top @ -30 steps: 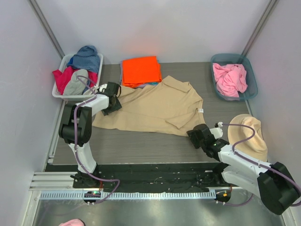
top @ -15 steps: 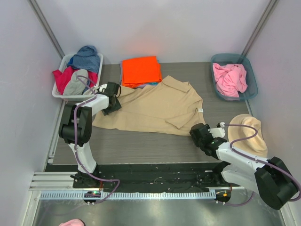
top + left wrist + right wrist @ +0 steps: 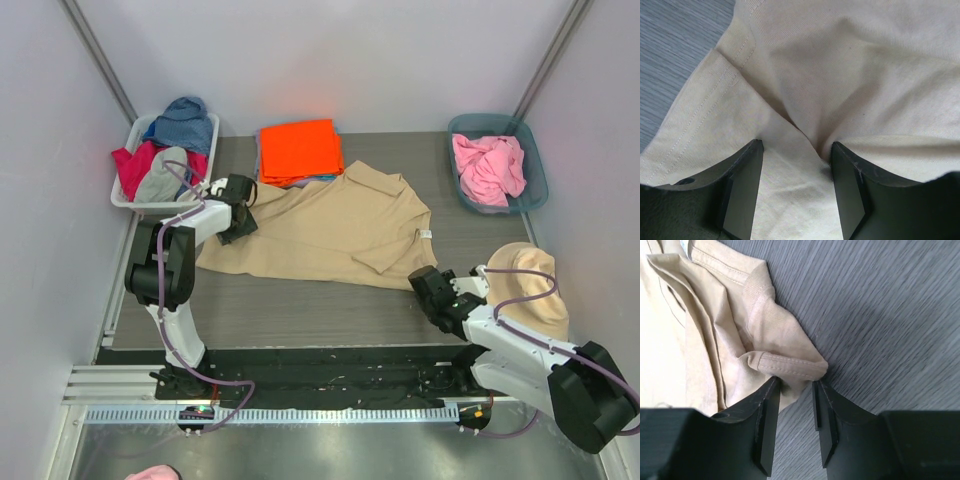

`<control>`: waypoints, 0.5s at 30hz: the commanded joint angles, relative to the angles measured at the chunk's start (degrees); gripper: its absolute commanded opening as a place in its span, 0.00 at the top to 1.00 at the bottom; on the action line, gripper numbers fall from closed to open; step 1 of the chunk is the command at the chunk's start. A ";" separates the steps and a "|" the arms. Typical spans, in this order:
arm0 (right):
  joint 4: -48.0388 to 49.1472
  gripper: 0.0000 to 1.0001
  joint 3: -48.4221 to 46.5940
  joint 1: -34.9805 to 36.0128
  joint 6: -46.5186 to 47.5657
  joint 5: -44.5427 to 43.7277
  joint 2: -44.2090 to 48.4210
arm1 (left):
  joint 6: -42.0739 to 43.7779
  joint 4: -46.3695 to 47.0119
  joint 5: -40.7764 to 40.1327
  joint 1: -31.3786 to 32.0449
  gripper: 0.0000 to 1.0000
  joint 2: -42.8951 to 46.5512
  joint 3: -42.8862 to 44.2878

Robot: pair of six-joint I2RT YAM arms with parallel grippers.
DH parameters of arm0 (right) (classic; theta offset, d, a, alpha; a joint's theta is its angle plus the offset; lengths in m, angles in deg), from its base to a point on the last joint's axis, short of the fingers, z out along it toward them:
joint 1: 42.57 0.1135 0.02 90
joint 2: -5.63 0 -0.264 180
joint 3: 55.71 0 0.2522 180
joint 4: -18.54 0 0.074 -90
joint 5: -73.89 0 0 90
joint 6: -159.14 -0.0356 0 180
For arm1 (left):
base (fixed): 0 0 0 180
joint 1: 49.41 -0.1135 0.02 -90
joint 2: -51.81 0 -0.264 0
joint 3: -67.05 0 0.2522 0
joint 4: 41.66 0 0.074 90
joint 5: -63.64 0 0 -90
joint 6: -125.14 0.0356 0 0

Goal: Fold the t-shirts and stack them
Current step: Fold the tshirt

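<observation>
Straddling left edge of tan shirt point(image 3: 330, 225) with left gripper point(image 3: 797, 148) parted; bracketing near-right sleeve hem point(image 3: 790, 367) with right gripper point(image 3: 795, 383), pinch unclear; likely to stretch it flat for folding.

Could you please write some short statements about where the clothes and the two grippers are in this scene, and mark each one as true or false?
1. The orange t-shirt lies folded at the far side of the table. True.
2. The tan shirt is already folded into a neat square. False: it lies spread out and creased.
3. The pink cloth sits in the teal basket on the right. True.
4. The left gripper is over bare table. False: its fingers are down on the tan shirt, with a fold of cloth between them.
5. The right gripper is at the orange t-shirt. False: its fingers stand on either side of a hemmed corner of the tan shirt.
</observation>
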 commanded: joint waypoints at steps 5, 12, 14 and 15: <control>-4.82 0.59 0.01 -0.19 -0.64 -7.29 0.55 | -0.12 -1.57 1.72 -0.73 0.41 -2.27 -1.58; -6.23 0.59 -0.61 -1.24 0.06 -9.92 1.25 | -0.03 -1.57 1.81 -0.82 0.41 -2.36 -1.58; -6.23 0.59 -0.61 -1.77 0.32 -10.19 1.52 | -0.03 -1.57 1.81 -0.73 0.41 -2.18 -1.58; -6.23 0.59 -0.61 -1.95 0.67 -10.37 1.52 | -0.03 -1.49 1.98 -0.73 0.41 -2.27 -1.58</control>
